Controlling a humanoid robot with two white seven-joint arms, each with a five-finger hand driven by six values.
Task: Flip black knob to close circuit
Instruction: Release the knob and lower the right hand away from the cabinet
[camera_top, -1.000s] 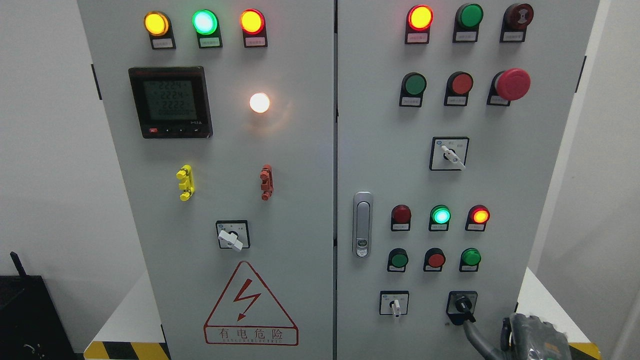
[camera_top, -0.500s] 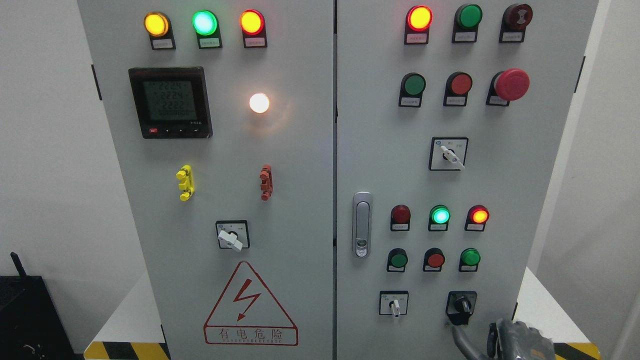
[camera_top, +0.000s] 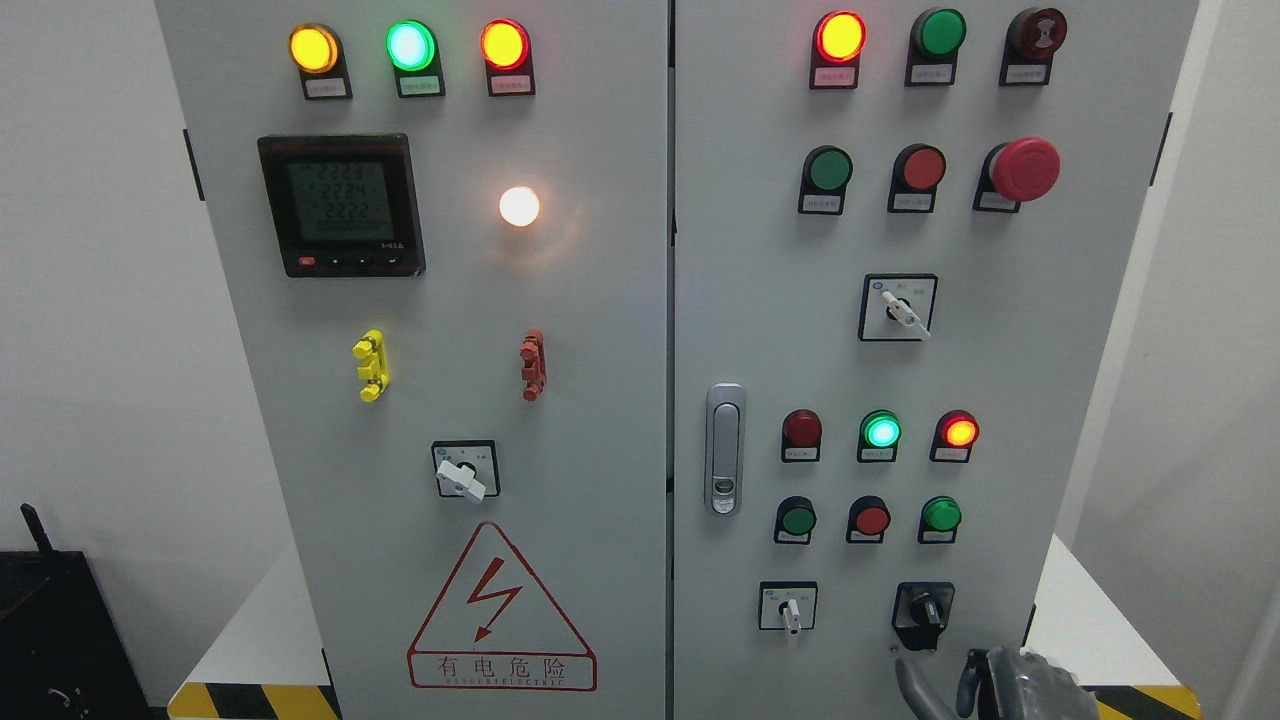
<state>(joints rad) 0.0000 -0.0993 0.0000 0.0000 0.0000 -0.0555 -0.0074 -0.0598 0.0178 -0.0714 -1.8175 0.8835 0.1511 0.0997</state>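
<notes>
The black knob (camera_top: 925, 610) sits at the lower right of the right cabinet door (camera_top: 760, 300), on a black square plate. Its handle points straight down. My right hand (camera_top: 985, 688) shows at the bottom edge, just below and right of the knob, apart from it. Its grey fingers (camera_top: 915, 688) are loosely spread and hold nothing. Most of the hand is cut off by the frame. My left hand is out of view.
A white selector switch (camera_top: 790, 610) is left of the knob. Green, red and green push buttons (camera_top: 871, 519) and indicator lamps (camera_top: 881, 431) sit above it. A door latch (camera_top: 724, 448) is on the door's left side. The cabinet stands on a white base with a hazard-striped edge (camera_top: 1150, 695).
My right hand has drawn down and left, off the black knob. The knob's handle has turned from pointing lower right to straight down.
</notes>
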